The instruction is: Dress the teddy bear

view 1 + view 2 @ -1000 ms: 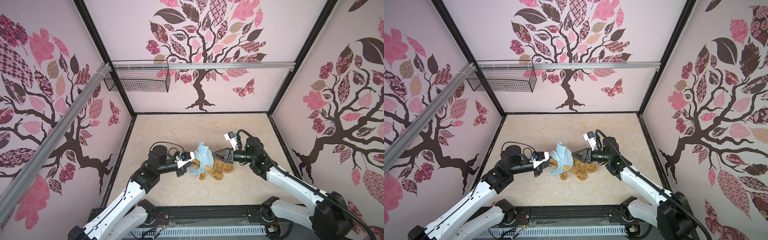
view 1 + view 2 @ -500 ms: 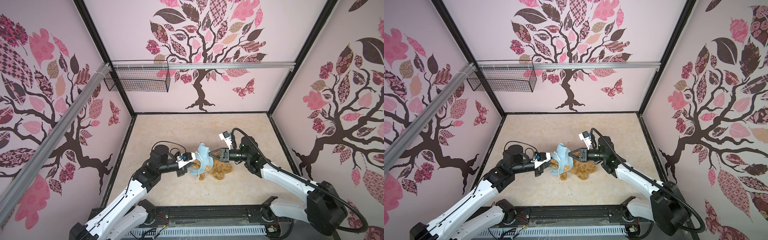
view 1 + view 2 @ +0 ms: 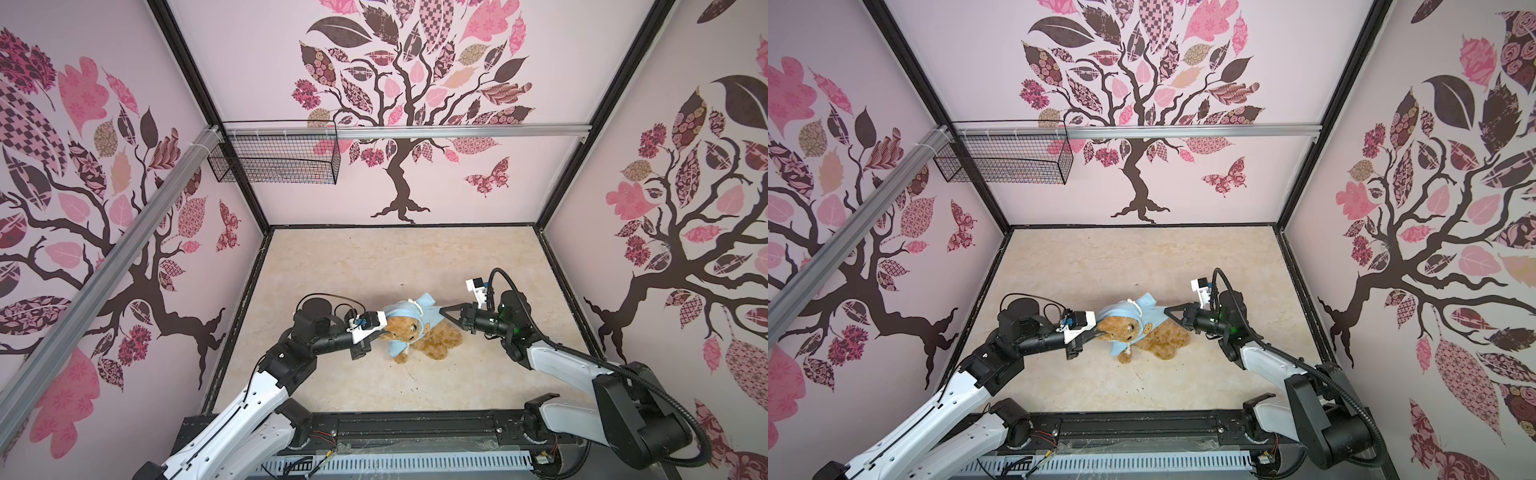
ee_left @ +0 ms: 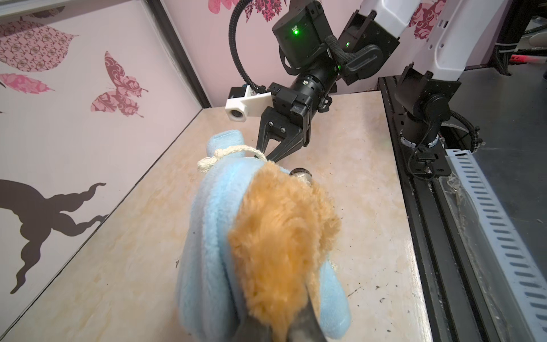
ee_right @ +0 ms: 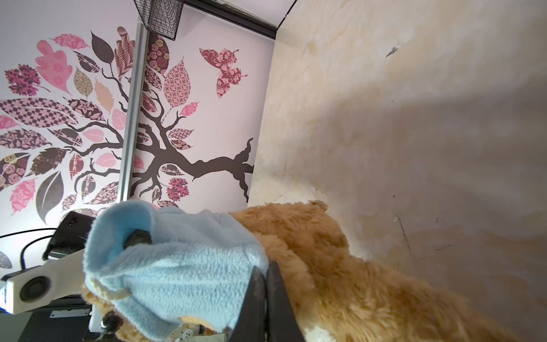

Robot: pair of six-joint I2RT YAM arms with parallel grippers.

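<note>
Closest in at my left gripper [image 4: 296, 328], the jaws are pinched together on golden fur at the top of the teddy bear [image 4: 281, 237], so the head sits right at those fingertips. From there the body runs straight away from that gripper towards my right one. The light blue hoodie [image 4: 207, 222] is wrapped round the head just past the left fingers, its white drawstring [image 4: 228, 152] lying on the far side of the hood. In both top views the bear [image 3: 436, 336] is held up off the table [image 3: 374, 266], its long axis strung between the two grippers, with the left gripper [image 3: 379, 334] at the head end and the right gripper [image 3: 443, 309] at the torso. From the right wrist, the right gripper [image 5: 266, 296] has its jaws shut together on the hoodie [image 5: 183, 260] at its hem, with bare fur of the back and legs beyond the hem on the side away from the head. I judge that both arms are in contact, but the right one is the one placed to work. The uncovered belly and legs lie just beside its tips, towards the rig's base, so the hem should be drawn that way along the body, with the left grip as the anchor.
</note>
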